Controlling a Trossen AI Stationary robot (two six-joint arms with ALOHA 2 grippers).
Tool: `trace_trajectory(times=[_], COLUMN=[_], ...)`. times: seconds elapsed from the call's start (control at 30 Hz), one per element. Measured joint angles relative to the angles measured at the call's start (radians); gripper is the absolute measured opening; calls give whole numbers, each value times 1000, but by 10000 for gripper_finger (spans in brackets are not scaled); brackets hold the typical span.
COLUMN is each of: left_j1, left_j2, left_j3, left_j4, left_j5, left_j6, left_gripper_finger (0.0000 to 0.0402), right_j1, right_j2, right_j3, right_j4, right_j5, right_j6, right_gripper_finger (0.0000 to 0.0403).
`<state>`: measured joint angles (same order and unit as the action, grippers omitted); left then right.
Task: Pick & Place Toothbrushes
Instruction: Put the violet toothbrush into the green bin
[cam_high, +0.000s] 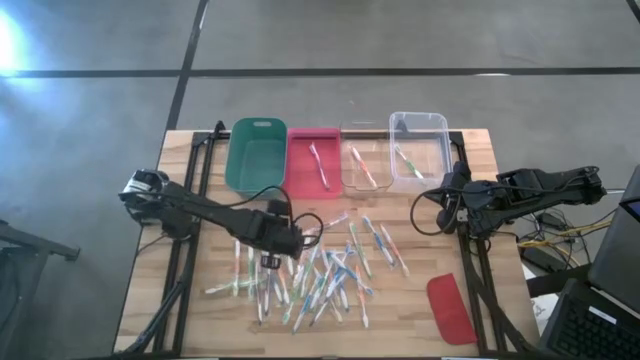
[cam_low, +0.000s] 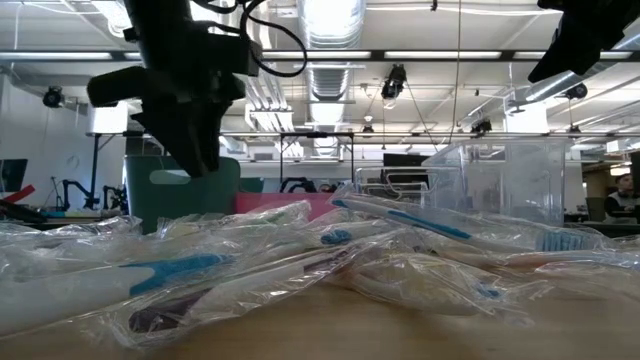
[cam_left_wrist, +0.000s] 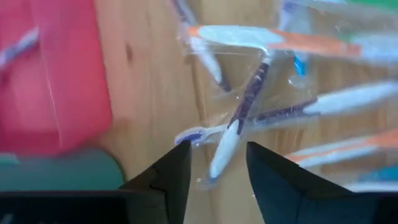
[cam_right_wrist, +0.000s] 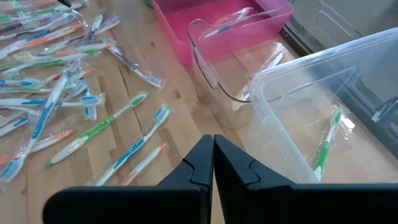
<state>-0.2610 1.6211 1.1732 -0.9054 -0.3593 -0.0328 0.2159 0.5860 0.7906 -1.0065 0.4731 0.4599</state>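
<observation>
Several wrapped toothbrushes (cam_high: 325, 270) lie in a loose pile on the wooden table (cam_high: 420, 330). My left gripper (cam_high: 270, 262) hangs open over the pile's left edge, pointing steeply down. In the left wrist view its fingers (cam_left_wrist: 180, 171) stand on either side of a dark-accented toothbrush (cam_left_wrist: 239, 118) lying on the table below, without touching it. In the low view the left gripper (cam_low: 195, 160) is above the pile. My right gripper (cam_right_wrist: 213, 155) waits shut at the table's right, near the clear bins.
Along the far edge stand a green bin (cam_high: 255, 155), a pink bin (cam_high: 300, 175) with one toothbrush, and two clear bins (cam_high: 375, 150) (cam_high: 430, 140), each holding one toothbrush. A flat red lid (cam_high: 450, 308) lies at the near right.
</observation>
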Motion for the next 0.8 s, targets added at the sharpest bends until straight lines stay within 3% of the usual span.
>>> trace_trajectory(times=[0.1,0.33,0.8], left_j1=[-2,-3,48], left_j2=[0,0,6], left_j3=[0,-19,-181], left_j4=[14,123,137], left_j5=[0,49,82], left_j6=[128,205,329], left_gripper_finger=[171,172,154], right_j1=[0,0,0], right_j2=[0,0,0], right_j3=[0,0,0], right_j4=[0,0,0], right_j5=[0,0,0], right_j6=[0,0,0], right_gripper_finger=[8,8,8])
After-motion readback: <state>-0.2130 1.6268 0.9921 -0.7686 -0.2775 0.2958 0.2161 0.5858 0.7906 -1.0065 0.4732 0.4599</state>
